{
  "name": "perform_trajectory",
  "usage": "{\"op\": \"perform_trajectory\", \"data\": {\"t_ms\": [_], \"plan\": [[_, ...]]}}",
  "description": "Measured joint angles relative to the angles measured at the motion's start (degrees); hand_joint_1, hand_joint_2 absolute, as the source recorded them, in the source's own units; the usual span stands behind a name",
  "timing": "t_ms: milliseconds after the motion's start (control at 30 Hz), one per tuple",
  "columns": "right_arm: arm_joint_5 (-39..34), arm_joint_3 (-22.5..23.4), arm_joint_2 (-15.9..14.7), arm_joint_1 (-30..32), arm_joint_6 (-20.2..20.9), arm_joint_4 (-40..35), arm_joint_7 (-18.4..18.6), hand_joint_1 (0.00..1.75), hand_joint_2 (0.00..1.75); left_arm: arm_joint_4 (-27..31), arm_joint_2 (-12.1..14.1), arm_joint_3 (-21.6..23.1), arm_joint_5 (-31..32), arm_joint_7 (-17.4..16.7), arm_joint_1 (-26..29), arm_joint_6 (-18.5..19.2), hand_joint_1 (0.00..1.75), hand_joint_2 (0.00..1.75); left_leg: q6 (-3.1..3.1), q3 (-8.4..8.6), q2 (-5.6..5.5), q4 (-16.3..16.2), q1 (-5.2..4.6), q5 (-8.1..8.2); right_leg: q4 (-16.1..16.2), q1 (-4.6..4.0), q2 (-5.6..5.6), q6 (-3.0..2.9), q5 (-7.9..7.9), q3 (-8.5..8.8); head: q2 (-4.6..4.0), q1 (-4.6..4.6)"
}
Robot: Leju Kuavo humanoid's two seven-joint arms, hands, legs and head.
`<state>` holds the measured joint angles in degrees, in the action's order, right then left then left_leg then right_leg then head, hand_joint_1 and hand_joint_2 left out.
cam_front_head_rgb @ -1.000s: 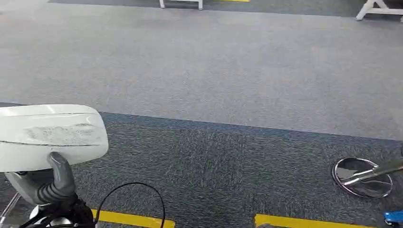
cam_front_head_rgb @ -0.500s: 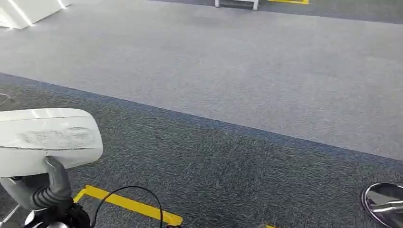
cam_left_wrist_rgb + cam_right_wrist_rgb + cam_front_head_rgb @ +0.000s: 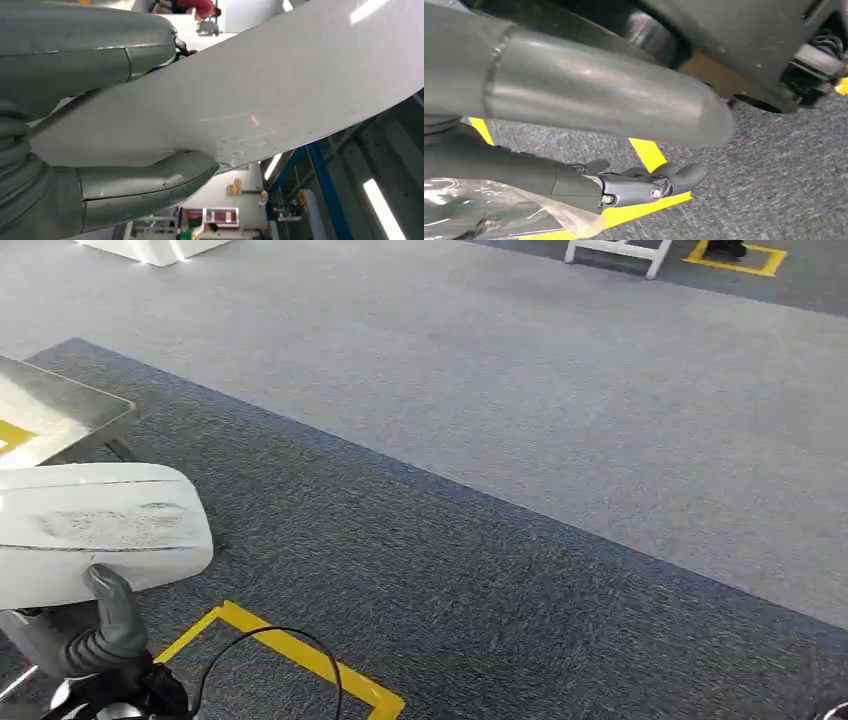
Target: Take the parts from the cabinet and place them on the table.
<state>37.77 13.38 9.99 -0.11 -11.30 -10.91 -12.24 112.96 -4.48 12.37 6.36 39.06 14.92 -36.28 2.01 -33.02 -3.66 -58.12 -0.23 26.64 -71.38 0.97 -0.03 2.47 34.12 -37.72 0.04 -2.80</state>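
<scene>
While your left robot hand point(image 3: 100, 630) grips the wide white curved plastic part point(image 3: 100, 530) from below, with its grey thumb laid against the part's near face, that part sits low at the left of your head view, carried above the floor and level. In the left wrist view the same part point(image 3: 260, 100) runs as a broad pale sheet across the frame, clamped between the grey fingers above and the grey thumb point(image 3: 150, 185) below, with fine scratches on its surface.

Just beyond the part, at the left edge of your head view, you have the corner of a shiny metal tabletop point(image 3: 60, 410) with a patch of yellow on it; the part is near it but not over it. On the dark grey carpet point(image 3: 450, 590) ahead of you lies an angled yellow tape line point(image 3: 300, 655), and a black cable point(image 3: 270, 650) loops up beside your left wrist. Farther off the carpet turns to a lighter grey band point(image 3: 500, 370), and white furniture legs point(image 3: 615, 252) stand at the far edge.

Your right robot hand point(image 3: 624, 185) hangs over the carpet and yellow tape, dark fingers stretched out and apart, holding nothing; crinkled clear plastic film point(image 3: 499, 210) shows just beside it.
</scene>
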Motion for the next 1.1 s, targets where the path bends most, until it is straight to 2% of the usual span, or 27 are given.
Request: {"op": "perform_trajectory", "data": {"t_ms": [33,67,100,133,233,267,300,333,367,400,433,467,533,567,600,633,700,767,833,867,900,933,967,1000,1033,1067,1100], "plan": [[0.0,0.0,0.0,-0.1,0.0,0.0,0.0,0.00,0.00,0.0,0.0,0.0,0.0,0.0,0.0,0.0,1.75,1.75,-0.12,0.12,-0.87,-0.1,0.05,0.08,5.0,0.09,0.45,-0.09,-3.19,1.94,0.00,0.00],[-0.1,0.0,0.0,-0.2,0.1,0.0,0.0,0.00,0.00,0.0,0.0,0.0,0.0,0.0,-0.1,0.0,1.75,1.75,-0.36,0.18,-1.56,-0.3,0.14,0.24,9.9,0.25,1.94,-0.15,-5.72,3.89,0.00,0.00],[-0.2,0.0,0.0,-0.3,0.2,0.0,0.0,0.00,0.00,0.0,-0.1,0.0,0.0,0.0,-0.1,0.1,1.75,1.75,-0.67,-0.02,-2.07,-0.4,-0.02,0.40,11.4,0.48,5.11,-0.24,-4.72,4.58,0.02,-0.02],[-0.3,0.0,0.0,-0.3,0.4,0.0,0.0,0.00,0.00,0.0,-0.2,0.0,0.0,0.0,-0.3,0.1,1.75,1.75,-1.06,-0.55,-2.84,-0.9,0.00,0.47,12.8,0.67,5.19,-0.45,-4.49,5.23,0.00,0.00],[-0.4,0.0,-0.1,-0.2,0.5,0.0,0.0,0.00,0.00,0.0,-0.1,0.0,0.0,0.0,-0.3,0.2,1.75,1.75,-2.01,-0.97,-4.61,-0.5,0.50,-0.10,12.7,0.22,3.42,-1.37,-4.84,5.62,0.00,-0.04],[-0.4,0.0,0.0,-0.2,0.5,0.0,0.0,0.00,0.00,0.0,-0.1,0.0,0.0,0.0,-0.2,0.2,1.75,1.75,-2.19,-1.13,-4.29,-1.0,0.58,0.36,13.0,0.64,2.48,-1.74,-5.03,5.86,0.00,-0.02],[-0.4,0.0,-0.1,-0.4,0.6,0.0,0.0,0.00,0.00,0.0,-0.1,0.0,0.0,0.0,-0.3,0.2,1.75,1.75,-2.51,-1.78,-0.88,-2.7,0.15,1.53,13.1,0.51,2.06,-1.94,-4.93,6.08,0.00,-0.48],[-0.4,0.0,-0.1,-0.5,0.7,0.0,0.0,0.00,0.00,0.0,-0.1,0.0,-0.1,0.0,-0.6,0.3,1.75,1.75,-2.85,-3.51,1.25,-6.4,0.24,3.55,13.1,0.41,1.17,-2.30,-4.74,6.22,0.00,-0.92],[-0.4,0.0,0.0,-0.4,0.7,0.0,0.0,0.00,0.00,0.0,-0.1,0.0,-0.1,0.0,-0.7,0.3,1.75,1.75,-3.08,-5.90,2.37,-11.5,0.36,5.87,13.1,0.26,0.15,-2.51,-4.58,6.41,0.00,-0.87],[-0.4,0.0,-0.1,-0.2,0.7,0.0,0.0,0.00,0.00,0.0,-0.1,0.1,0.0,0.0,-0.6,0.3,1.75,1.75,-3.21,-7.96,2.78,-15.7,0.42,7.42,13.1,0.19,-0.80,-2.64,-4.41,6.51,0.00,-0.85],[-0.4,0.0,-0.1,-0.1,0.7,0.0,0.0,0.00,0.00,0.0,-0.1,0.1,-0.1,0.0,-0.6,0.3,1.75,1.75,-3.29,-9.18,2.93,-18.1,0.51,7.71,13.1,0.16,-1.68,-2.68,-4.26,6.62,0.00,-0.90],[-0.4,0.0,-0.2,-0.1,0.7,0.0,0.1,0.00,0.00,0.0,-0.1,0.0,-0.1,0.0,-0.5,0.3,1.75,1.75,-3.30,-9.02,3.01,-17.6,0.58,6.67,13.1,0.13,-2.56,-2.66,-4.09,6.81,0.00,-0.90],[-0.4,0.0,-0.1,-0.3,0.7,0.0,0.0,0.00,0.00,0.0,-0.1,0.0,-0.3,0.0,-0.5,0.2,1.75,1.75,-2.97,-5.76,3.59,-10.9,0.53,2.29,13.1,0.08,-3.95,-2.55,-3.72,7.33,0.00,-0.94],[-0.4,0.0,-0.1,-0.3,0.7,0.0,0.0,0.00,0.00,0.0,-0.1,0.0,-0.3,0.0,-0.5,0.2,1.75,1.75,-2.51,-2.78,4.93,-5.1,0.33,-0.33,13.1,0.07,-4.71,-2.40,-3.43,7.78,0.00,-0.92],[-0.4,0.0,-0.1,-0.4,0.7,0.0,0.0,0.00,0.00,0.0,-0.1,0.0,-0.3,0.0,-0.6,0.2,1.75,1.75,-1.95,-1.04,8.04,-1.7,-0.20,-0.43,13.1,0.02,-5.30,-2.19,-3.19,8.07,0.00,-0.87],[-0.4,0.0,-0.1,-0.4,0.7,0.0,0.0,0.00,0.00,0.0,-0.1,0.0,-0.3,0.0,-0.7,0.2,1.75,1.75,-1.58,-0.65,8.74,-0.9,-0.83,0.10,13.0,-0.43,-5.74,-1.60,-2.81,8.01,0.00,-0.96],[-0.4,0.0,-0.1,-0.6,0.7,0.0,0.1,0.00,0.00,0.0,-0.2,0.0,-0.3,0.0,-0.5,0.2,1.75,1.75,-1.34,-1.02,7.45,-1.1,-0.87,0.18,13.2,-0.39,-7.11,-1.18,-2.64,8.51,0.02,-0.79],[-0.3,0.0,-0.1,-0.9,0.8,0.0,0.0,0.00,0.00,0.0,-0.1,-0.2,-0.3,0.0,-0.4,0.1,1.75,1.75,-0.58,-0.67,5.82,-0.3,-0.59,-0.14,13.7,-0.46,-8.41,-0.46,-2.29,9.27,0.00,-0.85],[-0.3,0.0,-0.1,-1.0,0.8,0.0,0.0,0.00,0.00,0.0,-0.2,-0.3,-0.3,0.0,-0.5,0.1,1.75,1.75,-0.03,-0.45,4.66,0.2,-0.05,-0.53,9.6,-0.08,-2.12,0.04,0.35,7.09,0.02,-0.22],[-0.3,0.0,-0.1,-0.9,0.8,0.0,0.1,0.00,0.00,0.0,-0.3,-0.3,-0.3,0.0,-0.6,0.1,1.75,1.75,0.11,-0.53,3.94,0.2,0.04,-0.52,5.0,-0.07,-0.78,0.17,2.47,4.74,0.00,-0.11],[-0.3,0.0,-0.1,-0.9,0.9,0.0,0.2,0.00,0.00,0.0,-0.3,-0.3,-0.3,0.0,-0.5,0.1,1.75,1.75,0.17,-0.53,3.16,0.2,0.03,-0.48,-0.2,-0.05,-0.21,0.25,4.48,2.02,0.02,-0.15],[-0.3,0.0,-0.1,-0.6,1.0,0.0,0.3,0.00,0.00,0.0,-0.3,-0.4,-0.3,0.0,-0.5,0.1,1.75,1.75,0.22,-0.53,2.33,0.1,0.03,-0.45,-4.0,-0.06,-0.09,0.34,5.41,-0.25,0.00,-0.22],[-0.3,0.0,-0.1,-0.4,1.0,0.0,0.3,0.00,0.00,0.0,-0.3,-0.5,-0.3,0.0,-0.4,0.1,1.75,1.75,0.24,-0.46,1.39,0.1,0.03,-0.43,-5.1,-0.06,-0.07,0.37,4.75,-1.37,0.00,-0.13],[-0.2,0.0,-0.1,-0.3,1.0,0.0,0.3,0.00,0.00,0.0,-0.3,-0.5,-0.3,0.0,-0.4,0.1,1.75,1.75,0.21,-0.35,0.46,0.1,0.04,-0.41,-3.5,-0.05,-0.04,0.33,2.76,-1.13,0.00,-0.18],[-0.2,0.0,-0.1,-0.4,1.0,0.0,0.3,0.00,0.00,0.0,-0.3,-0.6,-0.3,0.0,-0.5,0.1,1.75,1.75,0.13,-0.23,-0.43,0.0,0.09,-0.35,0.4,0.01,0.13,0.32,-0.23,0.28,0.02,-0.15],[-0.2,0.0,-0.1,-0.5,1.0,0.0,0.2,0.00,0.00,0.0,-0.3,-0.6,-0.3,0.0,-0.5,0.1,1.75,1.75,-0.04,-0.11,-1.24,-0.1,0.15,-0.23,5.6,0.15,0.94,0.25,-3.27,2.34,0.00,-0.18],[-0.2,0.0,-0.1,-0.5,1.0,0.0,0.2,0.00,0.00,0.0,-0.3,-0.7,-0.3,0.0,-0.5,0.1,1.75,1.75,-0.33,-0.21,-1.91,-0.3,0.25,-0.04,10.5,0.46,3.66,0.24,-5.64,4.27,0.00,-0.13]]}}
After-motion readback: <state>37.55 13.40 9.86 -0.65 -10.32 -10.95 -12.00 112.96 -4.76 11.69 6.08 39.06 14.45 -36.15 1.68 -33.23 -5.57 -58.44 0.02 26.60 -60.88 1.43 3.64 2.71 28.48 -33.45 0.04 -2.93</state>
